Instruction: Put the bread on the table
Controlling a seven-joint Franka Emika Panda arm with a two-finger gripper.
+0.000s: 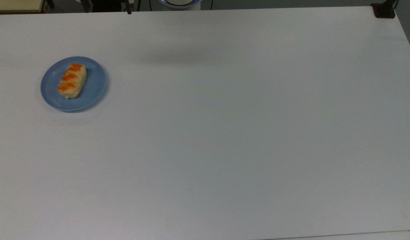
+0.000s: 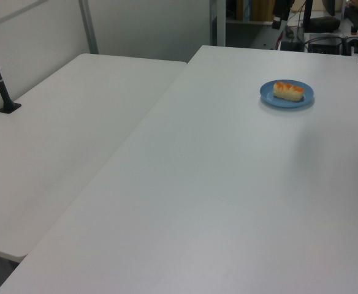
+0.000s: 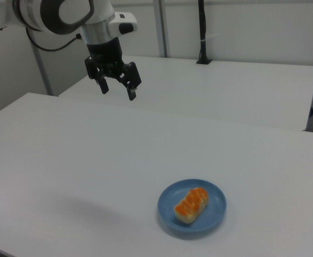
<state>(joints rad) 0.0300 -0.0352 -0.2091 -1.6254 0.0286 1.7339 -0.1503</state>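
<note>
Nothing done yet: bread (image 3: 191, 204) lying on the blue plate (image 3: 214, 218), not yet on the bare table (image 3: 81, 160), so grasp, lift and set-down all remain. Gripper (image 3: 117, 89) high above the table, well apart from the plate, pointing down, fingers spread and empty.

Pale-yellow bread (image 1: 72, 81), three orange-red glazed patches across the top, at left of the top view. Plain mid-blue plate (image 1: 93, 91) beneath it, faint concentric ring near the rim, no other pattern. Matte white table (image 1: 224, 133), unpatterned, a soft grey shadow at upper centre of the top view. Black gripper (image 3: 118, 90) with black fingers (image 3: 131, 93) at upper left of the right view, on a white arm (image 3: 65, 13) with dark grey joint faces.
</note>
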